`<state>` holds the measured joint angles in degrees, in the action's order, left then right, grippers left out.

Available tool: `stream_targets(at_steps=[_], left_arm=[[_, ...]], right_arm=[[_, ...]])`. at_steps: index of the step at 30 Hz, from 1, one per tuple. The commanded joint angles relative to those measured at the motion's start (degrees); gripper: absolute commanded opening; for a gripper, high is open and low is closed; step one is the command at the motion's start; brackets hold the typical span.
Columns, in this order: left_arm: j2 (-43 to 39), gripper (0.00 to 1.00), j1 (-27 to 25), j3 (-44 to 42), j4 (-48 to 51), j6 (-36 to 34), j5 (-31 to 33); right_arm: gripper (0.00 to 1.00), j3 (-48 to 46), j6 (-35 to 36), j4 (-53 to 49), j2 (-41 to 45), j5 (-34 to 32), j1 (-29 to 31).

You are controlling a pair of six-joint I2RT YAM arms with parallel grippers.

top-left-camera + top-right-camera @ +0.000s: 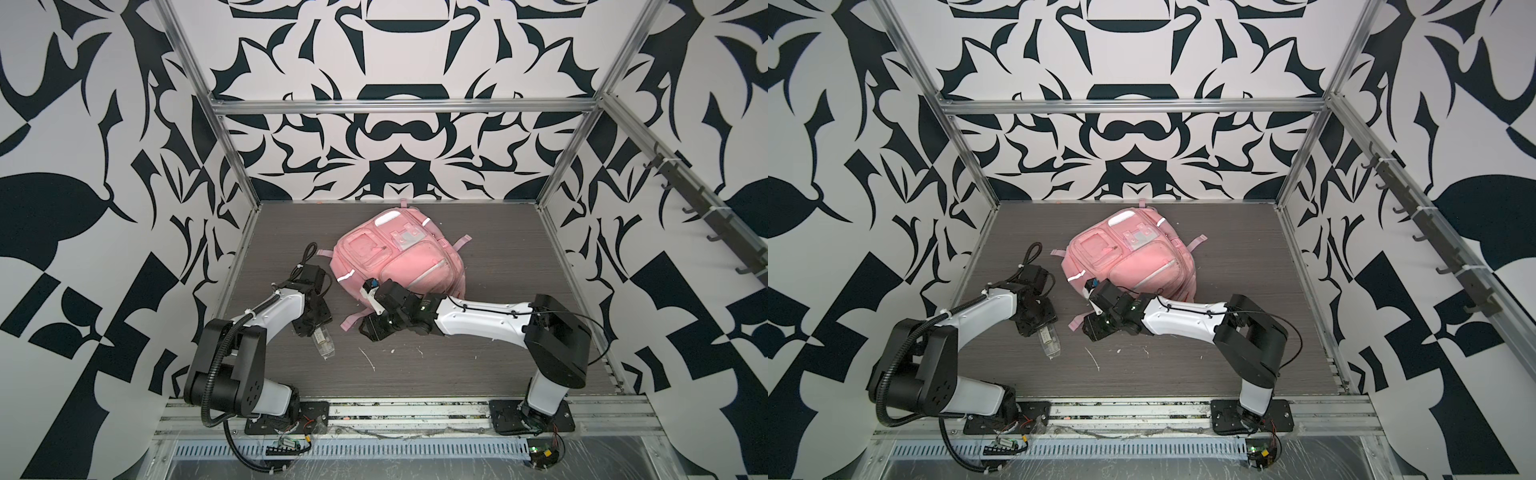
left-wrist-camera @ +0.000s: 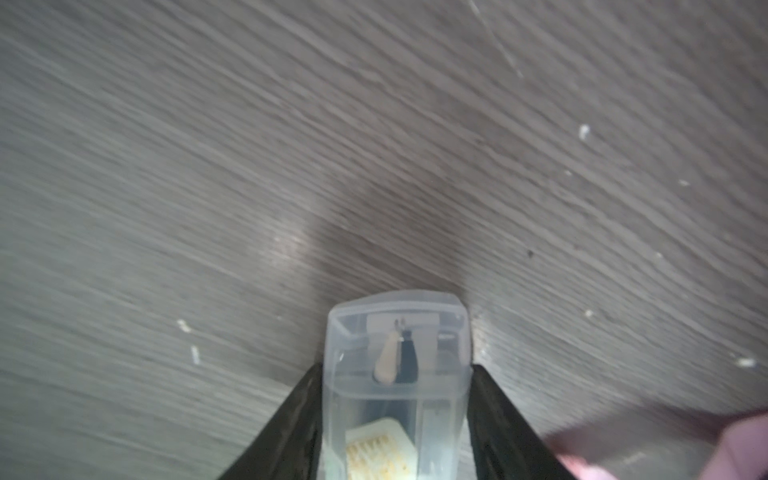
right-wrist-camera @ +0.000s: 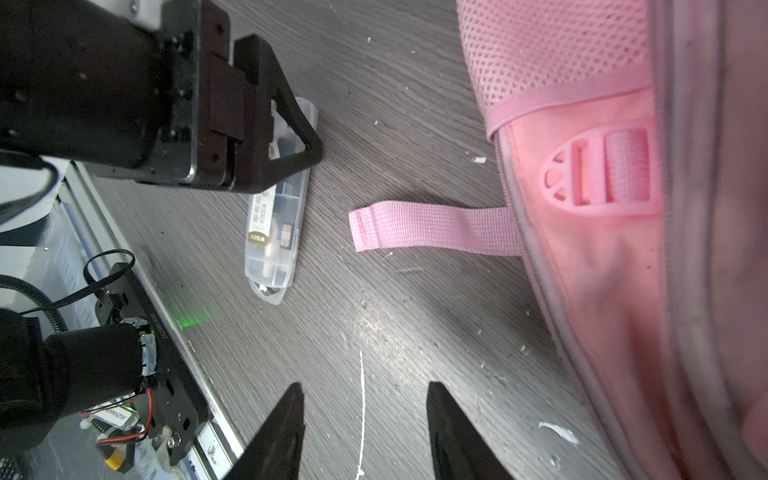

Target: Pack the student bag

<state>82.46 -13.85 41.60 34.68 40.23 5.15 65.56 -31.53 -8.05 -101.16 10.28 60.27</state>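
Near edge of table [image 1: 415, 374]: bare strip, open for travel. Left gripper [image 2: 397, 368]: jaws clamped on both sides of clear plastic case [image 1: 323, 343], which lies flat. Right gripper [image 3: 365, 428]: jaws apart, nothing between them, just beside student bag [image 1: 395, 257]. Bag lies front-up at mid-table, long axis slanted, top loop toward back wall [image 1: 399, 166]. Bare table to the right of the bag.

You have a student bag [image 1: 399, 257] of soft pink cloth with a woven strap [image 3: 432, 230], a clear glossy plastic box [image 3: 274, 232], and a matt, wood-grain worktop [image 1: 498, 353].
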Motion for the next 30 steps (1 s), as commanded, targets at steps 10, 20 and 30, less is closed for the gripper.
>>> stream_targets(at_steps=[10, 20, 30], left_arm=[[-4.31, 0.56, -0.3, 0.76, -1.22, 0.35, -15.54], [-5.12, 0.53, -0.3, -0.79, -4.94, -0.58, -20.01], [-6.84, 0.73, -0.48, -0.05, 0.18, -3.24, -12.43]], right_arm=[[0.57, -2.99, -3.02, 9.2, 0.12, 7.77, 0.2], [0.58, -4.11, -5.64, 16.38, -3.55, 12.1, -0.15], [0.58, -5.43, -5.15, 15.54, -2.68, 11.51, -1.24]])
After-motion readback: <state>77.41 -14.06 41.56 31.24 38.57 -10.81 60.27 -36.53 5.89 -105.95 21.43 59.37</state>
